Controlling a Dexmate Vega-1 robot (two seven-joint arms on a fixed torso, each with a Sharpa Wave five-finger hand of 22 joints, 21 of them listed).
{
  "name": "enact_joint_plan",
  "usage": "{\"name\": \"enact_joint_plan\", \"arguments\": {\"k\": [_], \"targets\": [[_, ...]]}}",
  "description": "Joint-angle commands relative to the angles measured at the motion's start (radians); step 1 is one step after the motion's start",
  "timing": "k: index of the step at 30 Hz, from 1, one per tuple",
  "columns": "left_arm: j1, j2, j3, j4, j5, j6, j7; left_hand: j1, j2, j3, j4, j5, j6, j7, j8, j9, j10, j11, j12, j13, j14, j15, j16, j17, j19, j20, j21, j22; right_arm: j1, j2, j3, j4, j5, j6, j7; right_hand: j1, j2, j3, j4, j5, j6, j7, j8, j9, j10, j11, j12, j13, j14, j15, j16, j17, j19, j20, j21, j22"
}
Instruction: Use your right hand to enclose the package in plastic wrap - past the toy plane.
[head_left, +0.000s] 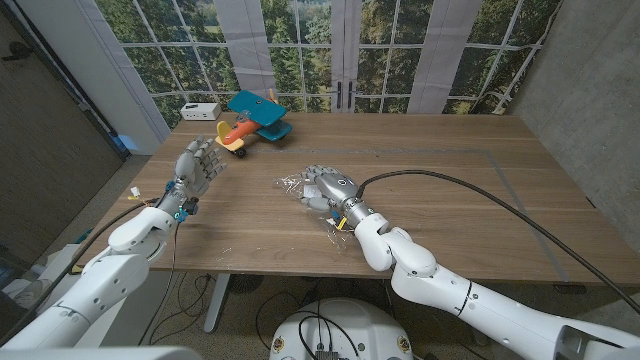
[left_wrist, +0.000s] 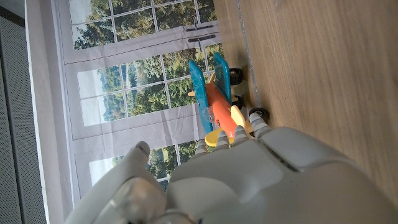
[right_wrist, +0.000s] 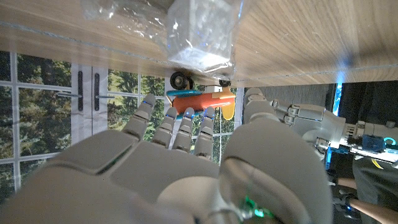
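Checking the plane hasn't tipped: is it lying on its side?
No, the plane stands upright on its wheels at the table's far edge.

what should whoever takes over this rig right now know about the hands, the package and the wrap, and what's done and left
Right hand: over the plastic wrap near mid-table, fingers apart; it is not gripping the wrap.
Left hand: raised by the table's left edge, fingers apart, holding nothing.
Package: a small pale block lying under the crinkled wrap, beneath the right hand.
Toy plane: at the far left of the table, beyond both hands.
Done: wrap lies over the package.
Left: closing the wrap around it; not yet enclosed as far as visible.
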Motion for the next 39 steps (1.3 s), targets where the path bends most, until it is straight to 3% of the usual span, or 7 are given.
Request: {"name": "enact_joint_plan", "arguments": {"k": [1,6,10,12,16,20,39], "targets": [[0.025,-0.009,-0.02,0.014,-0.011,-0.029,-0.014,0.003,0.001,0.003,-0.006,0.003,-0.076,-0.006,0.002,0.002,-0.025,-0.002,-0.002,0.002,0.007,0.003,0.002,0.003,0.004,0.001,0.003,0.004,0.005,0.042,-0.025,0.033,-0.091,0.038,-0.093,0.023,0.001,0.007,-0.009,0.005,0.058,-0.009,0.016,0.002,0.053,-0.008,0.014,0.002,0.042,-0.024,0.018,0.0,0.035,-0.009,0.012,0.001],[0.043,-0.005,-0.032,0.017,-0.014,-0.031,-0.016,0.003,0.001,0.003,-0.006,0.003,-0.076,-0.007,0.002,0.002,-0.023,0.0,-0.001,0.002,0.007,0.003,0.002,0.003,0.004,0.001,0.003,0.004,0.024,0.077,-0.033,0.052,-0.105,0.006,-0.048,0.005,-0.007,-0.005,0.004,0.001,0.052,-0.003,0.004,0.002,0.007,0.004,-0.011,0.004,0.006,0.001,0.008,0.005,0.017,-0.004,0.001,0.001],[0.05,-0.008,-0.039,0.023,-0.015,-0.035,-0.016,0.003,0.001,0.003,-0.006,0.002,-0.074,-0.007,0.003,0.002,-0.023,-0.002,-0.001,0.002,0.007,0.003,0.002,0.003,0.004,0.001,0.003,0.004,0.035,0.098,-0.042,0.09,-0.109,0.038,-0.111,0.027,0.005,0.002,-0.003,0.002,0.23,-0.019,0.054,0.004,0.064,0.0,-0.001,0.005,0.042,-0.016,0.026,0.007,0.043,-0.01,0.003,0.002],[0.05,-0.009,-0.04,0.027,-0.014,-0.037,-0.016,0.003,0.001,0.003,-0.006,0.002,-0.074,-0.006,0.003,0.002,-0.023,-0.002,-0.001,0.002,0.006,0.002,0.001,0.003,0.004,0.001,0.003,0.004,0.047,0.106,-0.052,0.1,-0.115,0.039,-0.097,0.037,0.009,0.006,-0.006,0.002,0.27,-0.023,0.065,0.004,0.081,-0.007,0.002,0.005,0.052,-0.025,0.031,0.007,0.049,-0.012,0.004,0.001],[0.048,-0.012,-0.042,0.037,-0.016,-0.042,-0.028,0.003,0.001,0.003,-0.006,0.002,-0.074,-0.006,0.003,0.002,-0.024,-0.003,-0.002,0.002,0.006,0.004,0.001,0.003,0.004,0.001,0.003,0.004,0.076,0.116,-0.065,0.116,-0.116,0.037,-0.04,0.038,0.01,0.005,-0.004,0.0,0.25,-0.018,0.051,0.003,0.062,-0.005,-0.008,0.006,0.041,-0.021,0.027,0.008,0.048,-0.012,0.002,0.001],[0.045,-0.014,-0.043,0.045,-0.018,-0.044,-0.033,0.003,0.001,0.003,-0.006,0.002,-0.074,-0.006,0.003,0.002,-0.025,-0.003,-0.002,0.002,0.006,0.003,0.001,0.003,0.004,0.001,0.003,0.004,0.098,0.133,-0.076,0.129,-0.124,0.004,0.017,0.012,-0.002,-0.01,0.01,-0.004,0.203,-0.009,0.02,0.003,0.022,0.005,-0.029,0.006,0.003,-0.002,0.015,0.012,0.032,-0.007,-0.008,0.002],[0.039,-0.021,-0.045,0.054,-0.018,-0.047,-0.028,0.003,0.001,0.003,-0.007,0.002,-0.077,-0.007,0.002,0.002,-0.026,0.0,-0.002,0.002,0.005,0.003,0.001,0.003,0.004,0.001,0.003,0.004,0.206,0.2,-0.131,0.23,-0.112,-0.077,0.162,-0.01,0.005,-0.019,0.022,-0.005,0.245,-0.036,0.02,0.003,0.002,0.013,-0.038,0.007,-0.033,0.024,0.004,0.016,0.002,0.003,-0.018,0.003]]}}
